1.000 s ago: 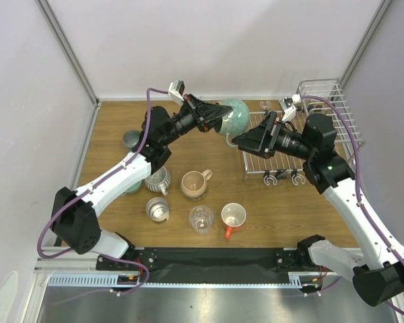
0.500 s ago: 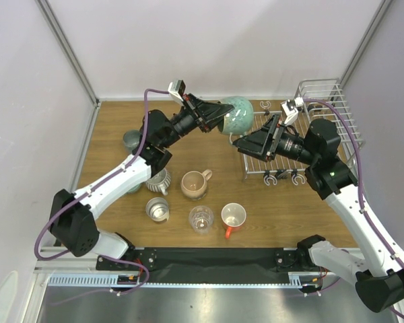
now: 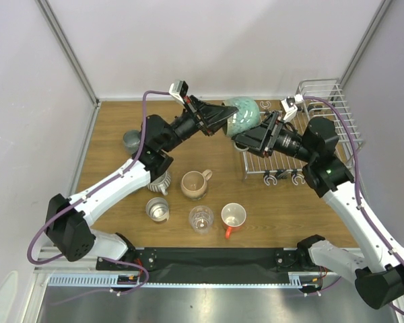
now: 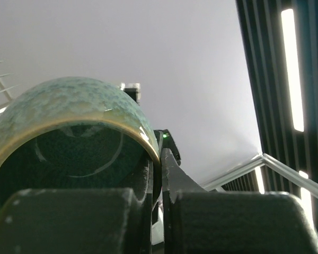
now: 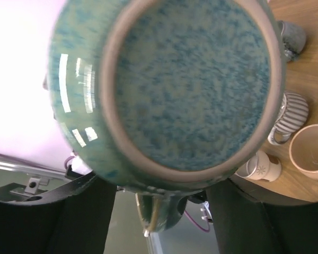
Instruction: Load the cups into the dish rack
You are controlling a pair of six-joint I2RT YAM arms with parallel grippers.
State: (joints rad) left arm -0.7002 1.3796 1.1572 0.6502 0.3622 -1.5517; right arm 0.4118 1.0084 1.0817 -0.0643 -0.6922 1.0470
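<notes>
Top external: teal mug (image 3: 241, 114) farther right

Tabletop (image 3: 289, 208): wooden
Near row: steel cup (image 3: 157, 209), clear glass (image 3: 201, 219), white mug (image 3: 233, 216)
Middle: ribbed cup (image 3: 160, 180), beige mug (image 3: 194, 185)
Far: grey-blue mug (image 3: 130, 140), dish rack (image 3: 262, 163)

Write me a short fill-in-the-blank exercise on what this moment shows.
1. The left gripper clamps the teal mug by its ___.
2. The white mug's handle is ___.
3. In the top view, the steel cup sits to the ___ of the clear glass.
4. The right gripper, jaws ___, faces the teal mug's base.
Missing words: rim; orange; left; open.
</notes>
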